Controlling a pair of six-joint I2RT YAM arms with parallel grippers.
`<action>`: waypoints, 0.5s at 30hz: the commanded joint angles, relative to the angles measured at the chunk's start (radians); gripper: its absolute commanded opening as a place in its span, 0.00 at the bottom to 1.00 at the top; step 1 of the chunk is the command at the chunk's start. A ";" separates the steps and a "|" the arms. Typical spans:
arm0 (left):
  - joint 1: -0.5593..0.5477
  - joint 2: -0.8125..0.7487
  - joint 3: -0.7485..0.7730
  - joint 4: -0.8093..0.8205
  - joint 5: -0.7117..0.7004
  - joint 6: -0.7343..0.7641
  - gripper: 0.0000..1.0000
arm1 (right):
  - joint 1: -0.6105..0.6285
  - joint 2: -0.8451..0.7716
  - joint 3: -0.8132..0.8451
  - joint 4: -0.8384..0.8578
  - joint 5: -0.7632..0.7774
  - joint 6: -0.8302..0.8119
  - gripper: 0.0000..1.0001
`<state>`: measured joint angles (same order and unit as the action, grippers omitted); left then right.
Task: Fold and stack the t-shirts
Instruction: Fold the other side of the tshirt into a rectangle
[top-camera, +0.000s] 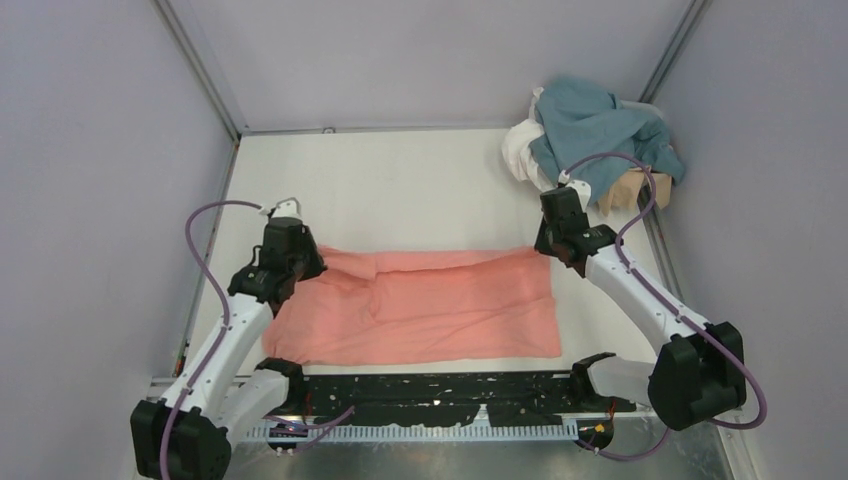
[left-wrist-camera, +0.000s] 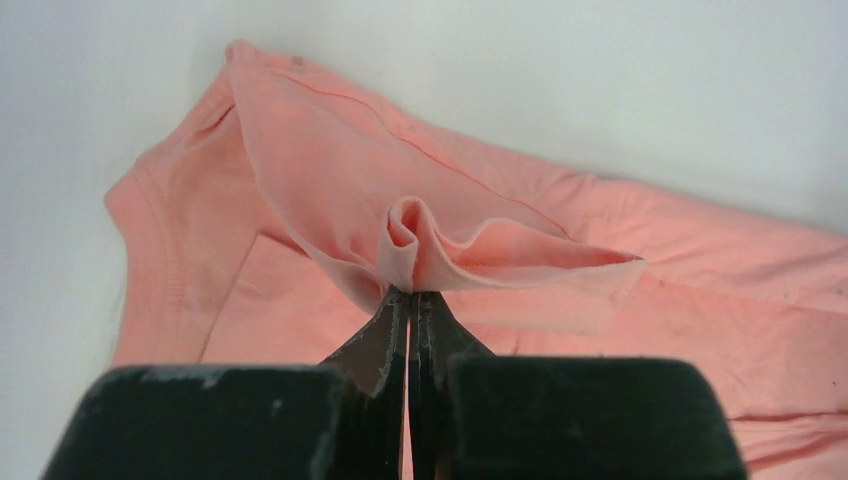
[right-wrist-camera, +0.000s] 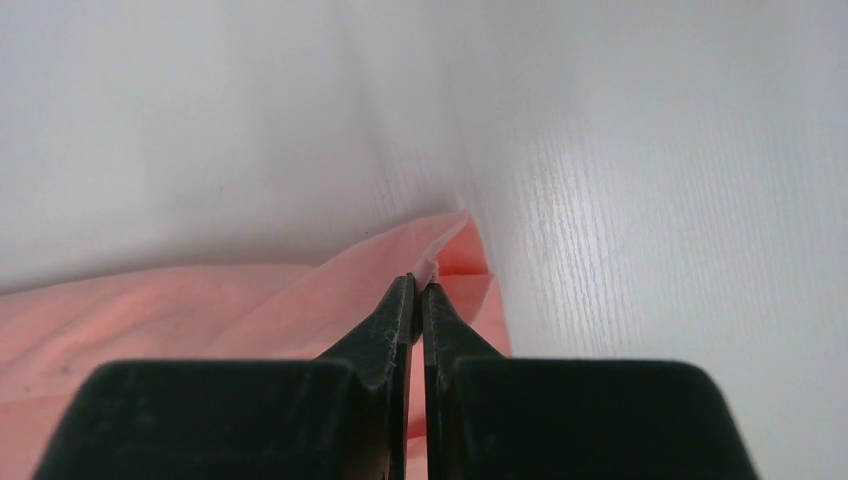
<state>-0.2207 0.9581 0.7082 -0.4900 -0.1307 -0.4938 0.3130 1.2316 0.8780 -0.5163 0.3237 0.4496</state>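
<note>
White table (top-camera: 420, 180), boxed in by pale lavender walls (top-camera: 100, 150), carries the pink shirt (top-camera: 440, 310) across its middle, toward the near edge. The shirt lies mostly flat as a wide band, with a few creases and a folded strip along its far edge.

The left gripper (top-camera: 293, 264) sits at the shirt's far left corner. In the left wrist view its jaws are pressed together on a pinch of pink cloth (left-wrist-camera: 405, 240), which puckers up into a small loop just past the fingertips (left-wrist-camera: 390, 320), with a flap of fabric trailing off to the right.

The right gripper (top-camera: 548, 245) sits at the far right corner of the same shirt. In the right wrist view its jaws are clamped on the very tip of that corner (right-wrist-camera: 432, 268), with bare table beside it on the right.

In the table's far right corner, well apart from the pink shirt, the other shirts lie in a crumpled heap. The teal shirt (top-camera: 590, 125) is on top, the white shirt (top-camera: 520, 150) shows at its left, and the tan shirt (top-camera: 625, 190) peeks out below it.

A black strip (top-camera: 440, 385) runs along the near edge between the arm bases.
</note>
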 joint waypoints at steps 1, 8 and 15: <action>0.000 -0.090 -0.017 -0.066 -0.062 -0.045 0.00 | 0.002 -0.058 -0.018 -0.013 0.009 -0.011 0.06; 0.000 -0.244 -0.080 -0.133 -0.075 -0.117 0.00 | 0.002 -0.079 -0.031 -0.046 0.004 -0.023 0.06; 0.000 -0.390 -0.183 -0.162 -0.021 -0.170 0.00 | 0.002 -0.092 -0.037 -0.051 -0.021 -0.027 0.07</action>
<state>-0.2207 0.6231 0.5694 -0.6224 -0.1711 -0.6128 0.3130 1.1835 0.8360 -0.5655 0.3107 0.4393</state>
